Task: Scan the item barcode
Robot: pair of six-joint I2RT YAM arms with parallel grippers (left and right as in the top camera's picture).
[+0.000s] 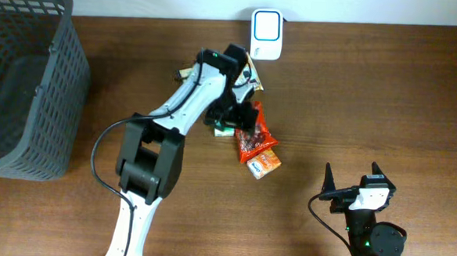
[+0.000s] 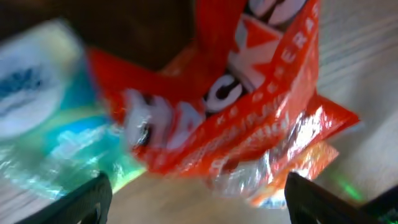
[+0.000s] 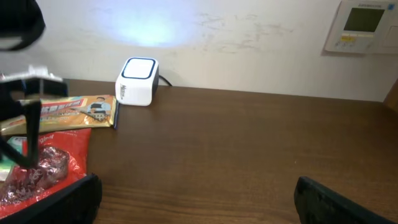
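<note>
your left gripper (image 2: 200, 194) hangs over the heap of snack packets near the middle of the table's back edge, its fingers spread wide and gripping nothing. the red packet (image 1: 253, 132) lies under it on the table, with a green and white packet (image 2: 50, 118) to one side and an orange packet (image 1: 264, 163) poking out toward the front edge. the white scanner (image 1: 266, 24) sits at the back edge, just behind the heap. your right gripper (image 1: 352, 178) waits near the front edge, fingers wide apart and empty. the step in hand looks like the pick-up. next, you likely need to close on one packet alone, lift it clear, and turn its barcode to the scanner's face. the wrist view is too blurred to show a barcode.
</note>
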